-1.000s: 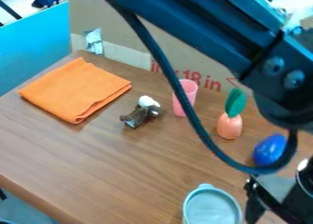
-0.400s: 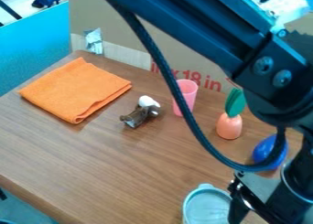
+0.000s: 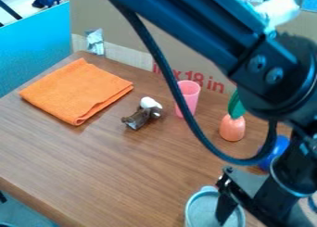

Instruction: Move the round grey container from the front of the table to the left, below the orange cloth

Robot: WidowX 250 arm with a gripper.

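Observation:
The black gripper (image 3: 230,193) hangs at the lower right, in front of part of a round grey-green container (image 3: 199,210) by the bottom edge; contact between them cannot be made out. A blue rounded object (image 3: 280,148) is partly hidden behind the arm. Farther back stands an orange carrot-like toy (image 3: 232,128) with a green top, beside the arm's cable. The pink cup (image 3: 191,92) stands upright to its left. Near the middle lies a small brown figure with a white head (image 3: 142,116). A folded orange cloth (image 3: 74,89) lies flat at the left.
The brown wooden table (image 3: 123,168) has its edge running down the lower left. A cardboard panel (image 3: 127,24) stands along the back, with a blue panel (image 3: 32,47) at the left. The cable loops low over the right side.
The gripper and forearm have moved left, from beside the container to over its right part. The arm now covers more of the blue object and the green top. The other objects have stayed put.

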